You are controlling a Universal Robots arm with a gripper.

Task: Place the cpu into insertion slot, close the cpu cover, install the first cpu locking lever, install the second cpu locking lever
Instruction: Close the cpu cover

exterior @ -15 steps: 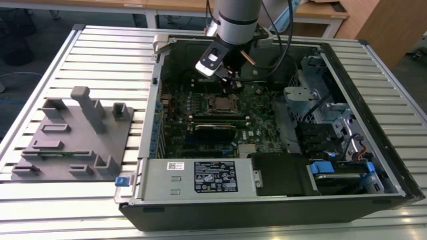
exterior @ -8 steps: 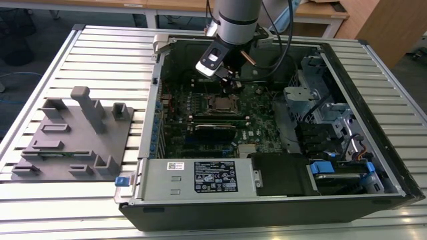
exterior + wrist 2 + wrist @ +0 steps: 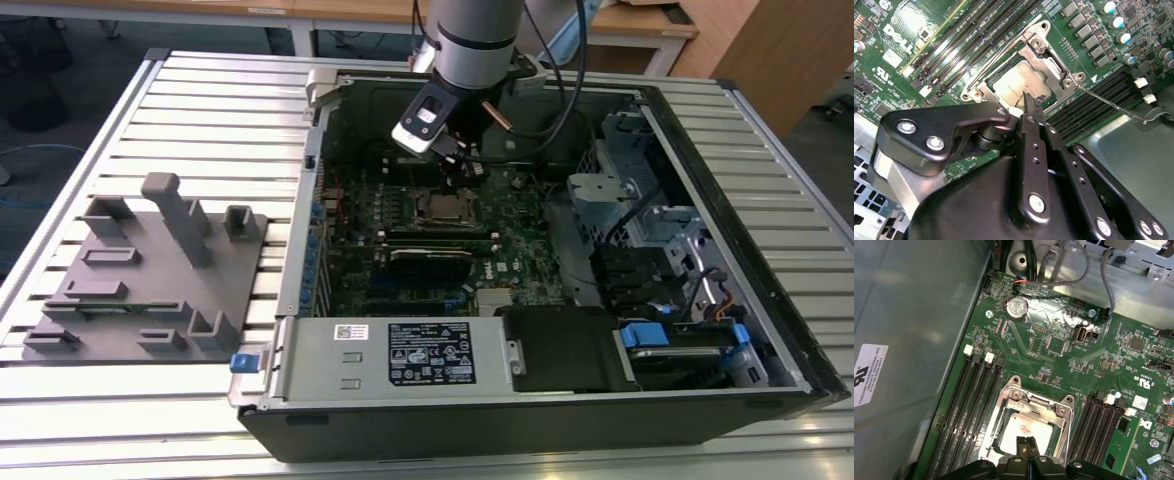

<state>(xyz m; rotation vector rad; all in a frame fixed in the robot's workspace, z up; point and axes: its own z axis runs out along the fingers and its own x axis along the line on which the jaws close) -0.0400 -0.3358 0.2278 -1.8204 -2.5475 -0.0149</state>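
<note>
My claw (image 3: 1026, 442) hangs low over the small square insertion slot with the silvery metal rim (image 3: 441, 207), inside the open black computer case (image 3: 747, 390) on the slatted metal bench (image 3: 200, 110). Its fingertips are pressed together with nothing between them, at the socket's edge. The flat square cpu with the silver-grey metal top (image 3: 1021, 82) sits in the slot, and the thin silvery cpu cover frame (image 3: 1041, 402) lies down around it.

A thin wire locking lever (image 3: 1111, 104) juts out over the long black memory slots (image 3: 971, 390); I judge it unlatched. With nothing clamping the cover, I worry that a stray nudge could lift or skew it. The narrow tips could also slip off that springy wire and strike the green circuit board (image 3: 1054, 345) or scratch the chip.
</note>
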